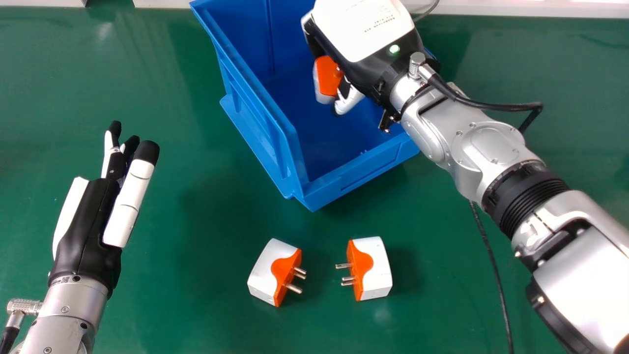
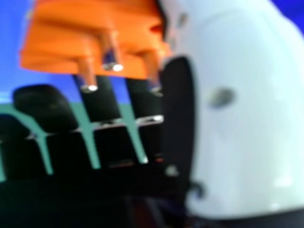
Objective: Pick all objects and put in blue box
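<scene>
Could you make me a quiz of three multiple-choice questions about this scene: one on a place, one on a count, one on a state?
1. Where is the right hand?
A) Over the blue box
B) Beside the left hand
C) Flat on the table

2. How many plugs lie on the table?
A) One
B) Two
C) Four

3. How is the left hand?
A) Curled round a plug
B) Gripping the box
C) Open and empty

Answers:
1 A: it holds an orange and white plug there.
2 B: a left plug and a right plug lie there.
3 C: its fingers extend, holding nothing.
</scene>
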